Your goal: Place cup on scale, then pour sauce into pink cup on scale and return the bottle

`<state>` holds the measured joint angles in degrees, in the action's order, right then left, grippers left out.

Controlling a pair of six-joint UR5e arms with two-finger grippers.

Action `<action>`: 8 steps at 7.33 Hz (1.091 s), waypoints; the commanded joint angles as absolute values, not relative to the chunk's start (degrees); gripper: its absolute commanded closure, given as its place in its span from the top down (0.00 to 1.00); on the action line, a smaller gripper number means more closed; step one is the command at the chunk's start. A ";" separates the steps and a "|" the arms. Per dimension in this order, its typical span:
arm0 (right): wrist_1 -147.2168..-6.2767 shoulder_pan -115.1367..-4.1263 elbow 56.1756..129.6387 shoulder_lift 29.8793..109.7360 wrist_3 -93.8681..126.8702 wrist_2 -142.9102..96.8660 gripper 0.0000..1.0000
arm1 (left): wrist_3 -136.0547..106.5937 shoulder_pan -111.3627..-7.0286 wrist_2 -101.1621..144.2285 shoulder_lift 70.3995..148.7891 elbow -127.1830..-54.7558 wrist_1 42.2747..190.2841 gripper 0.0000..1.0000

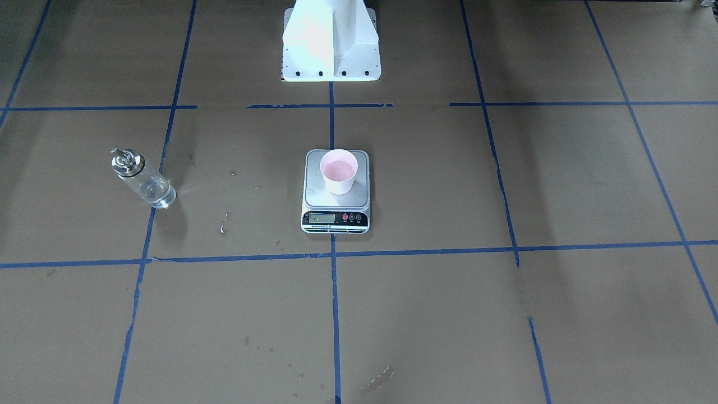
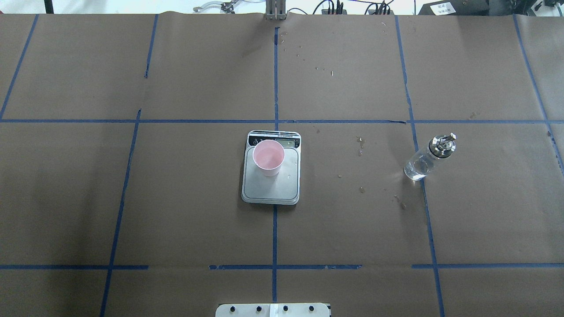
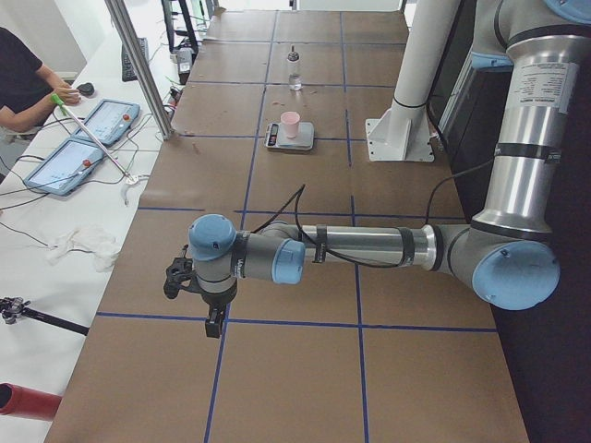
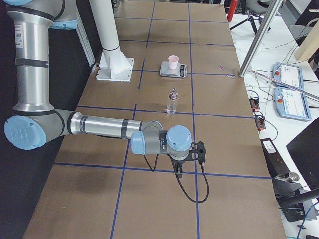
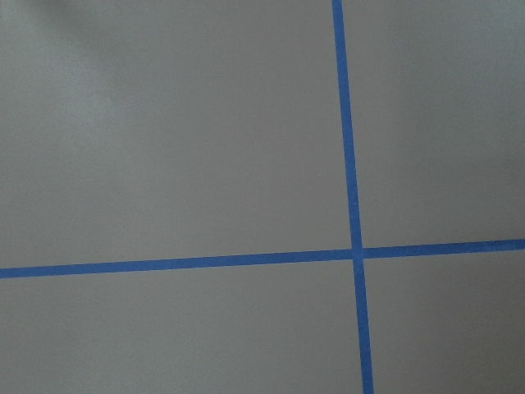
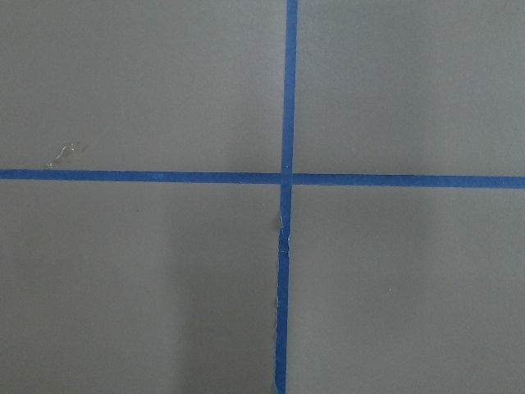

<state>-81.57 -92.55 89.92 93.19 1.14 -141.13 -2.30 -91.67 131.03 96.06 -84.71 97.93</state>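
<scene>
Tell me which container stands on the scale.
The pink cup: it stands on the scale, while the glass bottle stands apart on the table, to the robot's right.

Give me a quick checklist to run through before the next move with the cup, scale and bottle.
1. Is the cup upright on the scale: ok.
2. Is the cup inside the platform's edges: ok.
3. Is the bottle upright on the table, with nothing gripping it: ok.
4. Is there sauce in the cup: cannot tell.
5. Are the right gripper and the left gripper open: cannot tell; both are far from the scale.
</scene>
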 commanded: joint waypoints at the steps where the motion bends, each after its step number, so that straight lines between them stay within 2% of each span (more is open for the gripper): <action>1: -81.48 -92.55 89.91 93.08 1.32 -141.06 1.00 | -3.25 -91.67 131.13 95.89 -85.60 98.17 1.00; 6: -81.39 -92.55 90.00 93.08 1.32 -140.01 1.00 | -2.64 -91.76 131.13 93.25 -87.71 97.74 1.00; 8: -81.39 -92.55 90.09 93.34 1.32 -140.01 1.00 | -2.55 -91.84 131.13 91.58 -90.69 97.30 1.00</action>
